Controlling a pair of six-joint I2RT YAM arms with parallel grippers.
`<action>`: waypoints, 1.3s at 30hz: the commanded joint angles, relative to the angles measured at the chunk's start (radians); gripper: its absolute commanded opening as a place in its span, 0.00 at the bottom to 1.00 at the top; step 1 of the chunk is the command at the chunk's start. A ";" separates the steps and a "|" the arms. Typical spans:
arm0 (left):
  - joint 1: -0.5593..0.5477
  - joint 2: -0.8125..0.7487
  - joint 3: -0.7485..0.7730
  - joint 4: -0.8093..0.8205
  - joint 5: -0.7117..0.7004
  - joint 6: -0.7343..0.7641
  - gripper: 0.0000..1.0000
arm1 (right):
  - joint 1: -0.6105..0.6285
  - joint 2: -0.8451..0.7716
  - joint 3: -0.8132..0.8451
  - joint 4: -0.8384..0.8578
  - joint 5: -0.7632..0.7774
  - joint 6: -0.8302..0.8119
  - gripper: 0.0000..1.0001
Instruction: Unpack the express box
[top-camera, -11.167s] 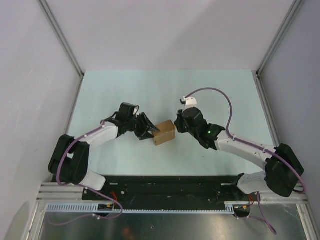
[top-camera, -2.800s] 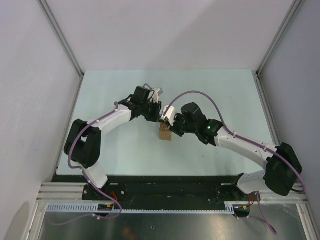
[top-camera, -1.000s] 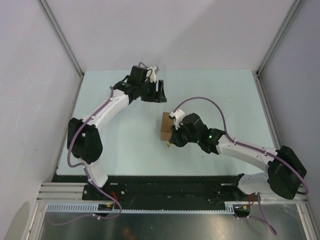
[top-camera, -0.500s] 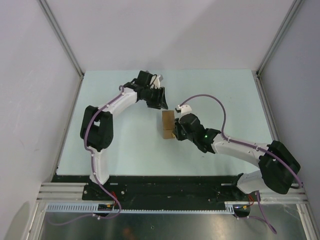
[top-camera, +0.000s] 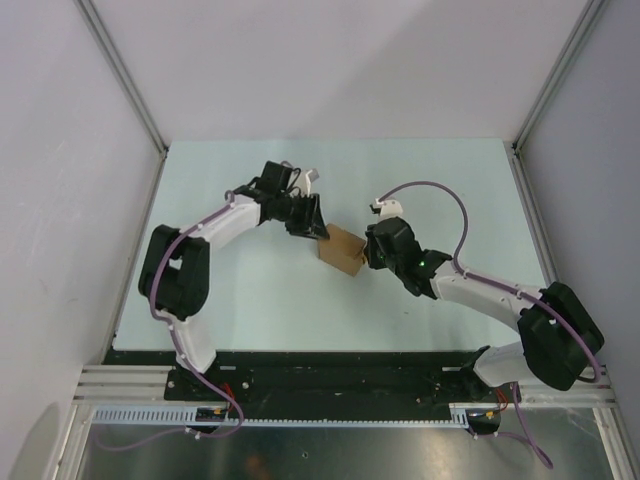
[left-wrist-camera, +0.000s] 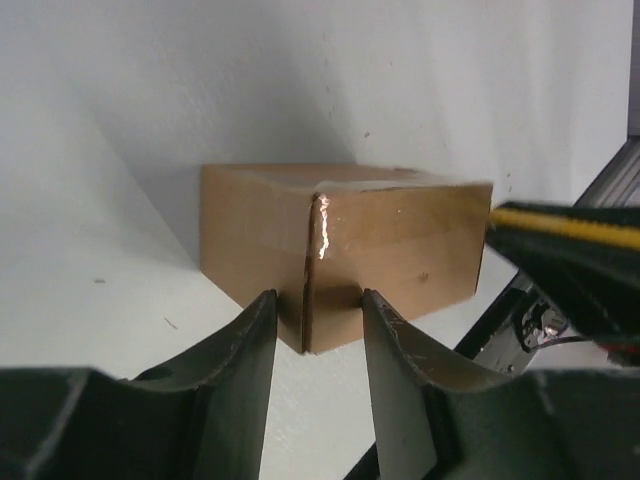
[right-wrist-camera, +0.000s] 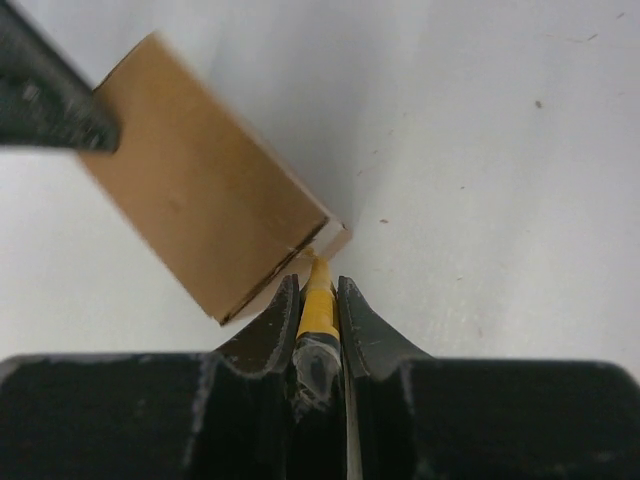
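The express box is a small brown cardboard box lying askew in the middle of the table. My left gripper is at its back left corner. In the left wrist view that corner of the box sits between the two fingers of the left gripper, and both tips touch its faces. My right gripper is at the box's right side, shut on a yellow-and-black utility knife. The knife's tip meets a lower corner of the box at a flap seam. The knife also shows in the left wrist view.
The pale table is walled by white panels with aluminium posts at the back corners. A black mounting rail runs along the near edge. A purple cable loops above the right arm.
My left gripper came from the back of the table to the box and narrowed its jaws on a corner. The box turned askew. The right gripper moved the knife to the box's right side.
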 joint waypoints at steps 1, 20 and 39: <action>-0.015 -0.109 -0.091 -0.005 0.086 0.006 0.44 | -0.036 -0.026 0.002 0.073 0.025 -0.035 0.00; -0.042 -0.267 -0.048 0.001 -0.100 0.010 0.63 | -0.105 -0.128 0.002 0.066 0.081 0.032 0.00; -0.239 -0.096 0.096 0.007 -0.147 0.009 0.29 | 0.119 -0.096 0.174 -0.109 0.543 0.411 0.00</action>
